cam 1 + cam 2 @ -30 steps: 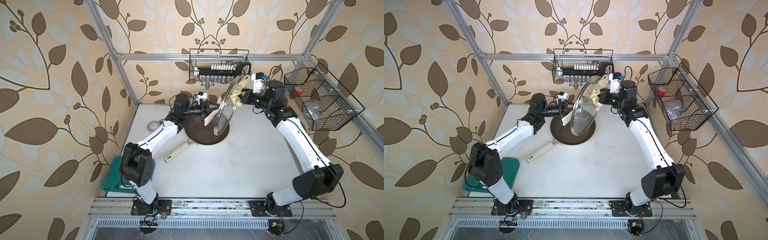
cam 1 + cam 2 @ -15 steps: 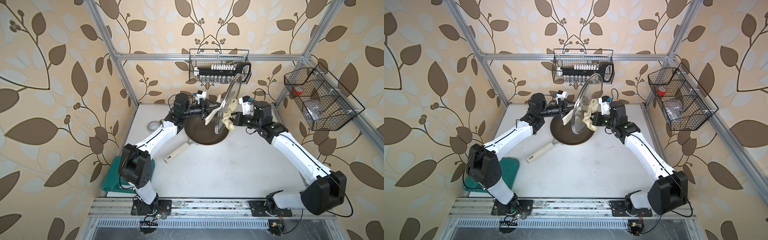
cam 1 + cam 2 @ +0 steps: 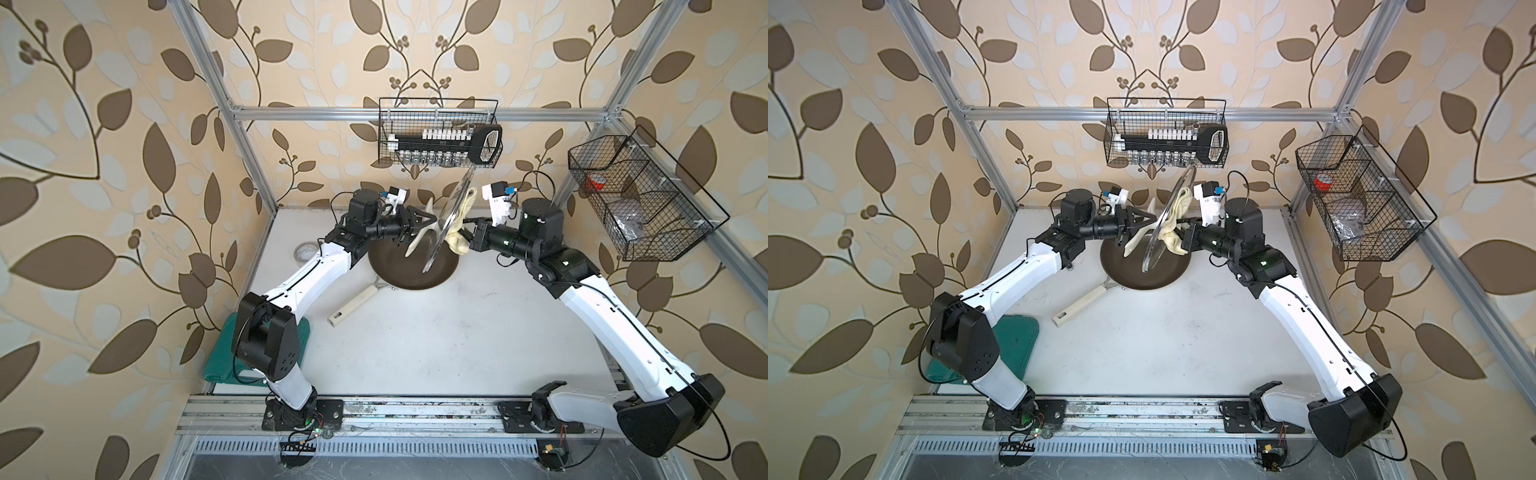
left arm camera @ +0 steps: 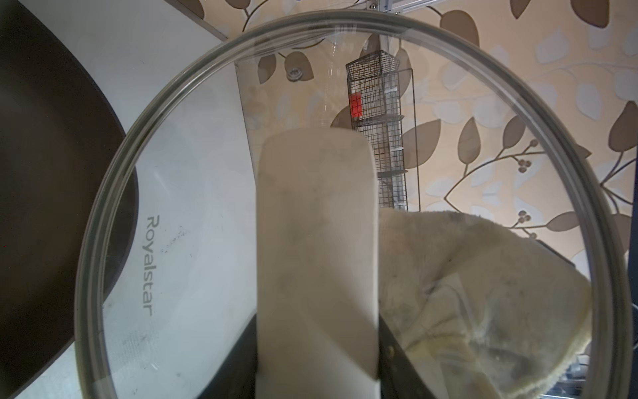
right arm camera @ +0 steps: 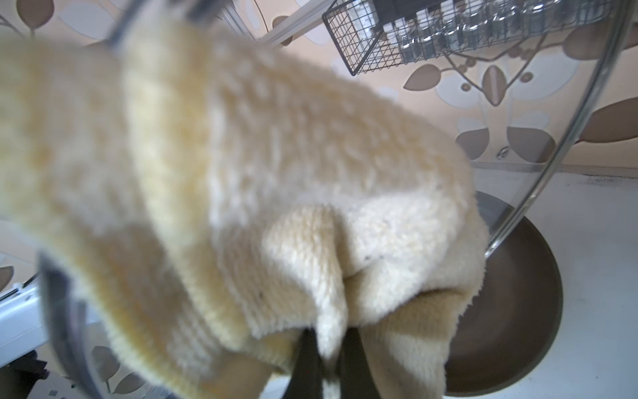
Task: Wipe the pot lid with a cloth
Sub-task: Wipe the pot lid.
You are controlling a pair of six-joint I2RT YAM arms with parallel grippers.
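Note:
The pot lid [image 3: 436, 245] [image 3: 1152, 253] is held on edge above the dark frying pan [image 3: 411, 274] [image 3: 1138, 274]. My left gripper [image 3: 415, 226] [image 3: 1133, 226] [image 4: 316, 380] is shut on its cream bar handle [image 4: 316, 241], with a black finger [image 4: 248, 362] on either side. My right gripper [image 3: 469, 239] [image 3: 1185, 239] [image 5: 329, 362] is shut on the pale yellow cloth [image 3: 459, 224] [image 3: 1173, 224] [image 5: 241, 172]. The cloth presses against the lid's far face, and in the left wrist view the cloth [image 4: 483, 293] shows through the glass.
The pan's cream handle [image 3: 353, 305] points toward the front left. A wire basket of spice jars [image 3: 438, 139] hangs just behind the lid's upper rim. A second wire basket [image 3: 640, 195] is on the right wall. A green case [image 3: 220, 357] and tape roll [image 3: 305, 251] lie left.
My right gripper has drawn the cloth down from the lid's upper rim to its middle. The lid has turned more edge-on to the top views. The left gripper has kept its hold.

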